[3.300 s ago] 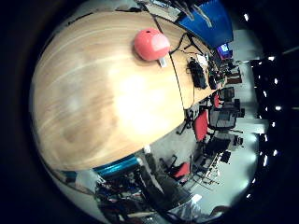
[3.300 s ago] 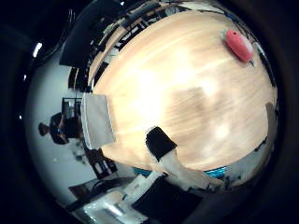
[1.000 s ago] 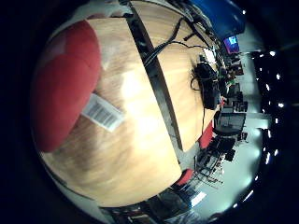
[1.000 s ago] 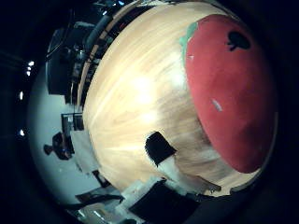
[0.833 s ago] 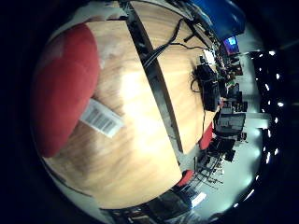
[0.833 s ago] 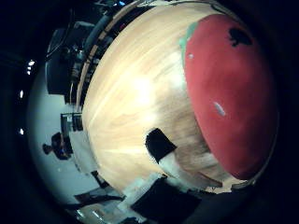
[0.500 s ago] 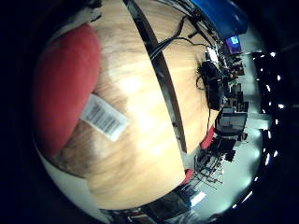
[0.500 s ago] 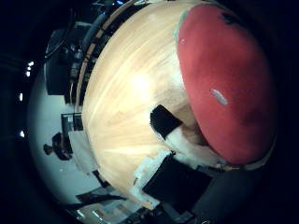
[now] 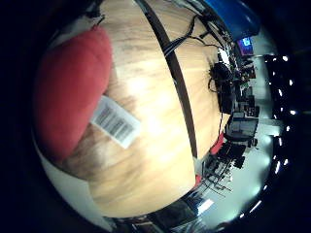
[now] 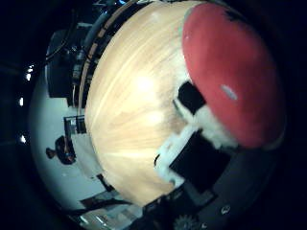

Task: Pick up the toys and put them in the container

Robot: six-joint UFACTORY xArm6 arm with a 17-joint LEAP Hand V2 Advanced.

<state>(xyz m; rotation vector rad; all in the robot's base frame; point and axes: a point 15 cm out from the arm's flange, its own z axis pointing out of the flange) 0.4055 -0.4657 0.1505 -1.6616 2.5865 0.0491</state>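
A red plush toy lies on the light wooden table and fills much of both palm views, so it is close under my palm. Its white barcode tag rests flat on the wood beside it. My right hand shows as a white and black finger reaching in from the edge of the thumb side view. That finger is curled, and its black fingertip lies against the toy's side. The other fingers are hidden. No container is in view.
A dark gap separates this table from a second wooden table carrying black electronics. Red office chairs stand past that table's edge. The round table edge drops to a pale floor.
The palm has come closer to the red toy, which looms larger. The white and black finger has curled further in, and its tip now rests against the toy's side.
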